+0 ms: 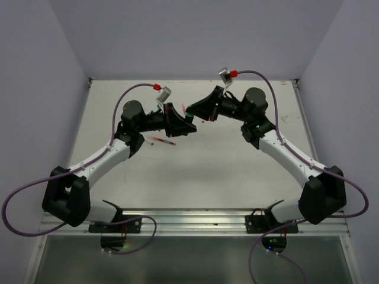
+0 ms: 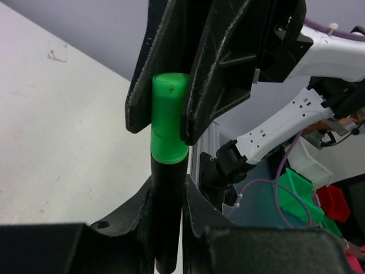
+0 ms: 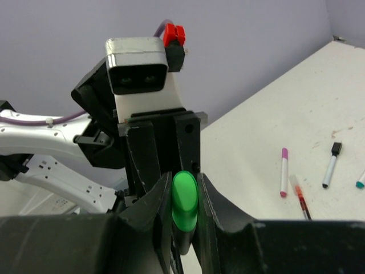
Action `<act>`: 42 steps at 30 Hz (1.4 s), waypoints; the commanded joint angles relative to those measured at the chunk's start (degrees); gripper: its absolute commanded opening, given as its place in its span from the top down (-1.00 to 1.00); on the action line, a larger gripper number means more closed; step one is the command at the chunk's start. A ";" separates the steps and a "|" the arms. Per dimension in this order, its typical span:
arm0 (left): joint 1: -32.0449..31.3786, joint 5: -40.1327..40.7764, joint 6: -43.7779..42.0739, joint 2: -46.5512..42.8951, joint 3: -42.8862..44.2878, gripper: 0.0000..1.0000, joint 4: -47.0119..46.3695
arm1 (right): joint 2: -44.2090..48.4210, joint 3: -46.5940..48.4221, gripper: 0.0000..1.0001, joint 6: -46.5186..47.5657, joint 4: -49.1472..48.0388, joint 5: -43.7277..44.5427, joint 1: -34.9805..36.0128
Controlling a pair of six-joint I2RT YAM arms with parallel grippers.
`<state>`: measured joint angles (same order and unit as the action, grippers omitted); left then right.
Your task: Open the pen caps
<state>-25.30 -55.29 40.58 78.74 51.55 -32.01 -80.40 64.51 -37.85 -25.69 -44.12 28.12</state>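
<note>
1. The left fingers (image 2: 128, 228) were drawn in narrow around the black barrel of the highlighter (image 2: 167, 211).
2. The right fingers (image 2: 222, 74) clamped its green cap (image 2: 169, 117), which was seated on the barrel.
3. The highlighter was held in the air above the counter (image 2: 57, 142), between both arms.
</note>
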 commanded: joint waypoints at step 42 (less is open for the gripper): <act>-2.21 -0.70 0.20 -0.78 -8.66 1.00 6.17 | -17.33 20.38 1.00 -13.13 -20.27 3.16 -8.96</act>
<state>-25.26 -42.76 41.65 76.93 46.06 -33.08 -98.02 76.47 -49.91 -32.80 -57.19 24.64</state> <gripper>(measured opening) 0.203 0.220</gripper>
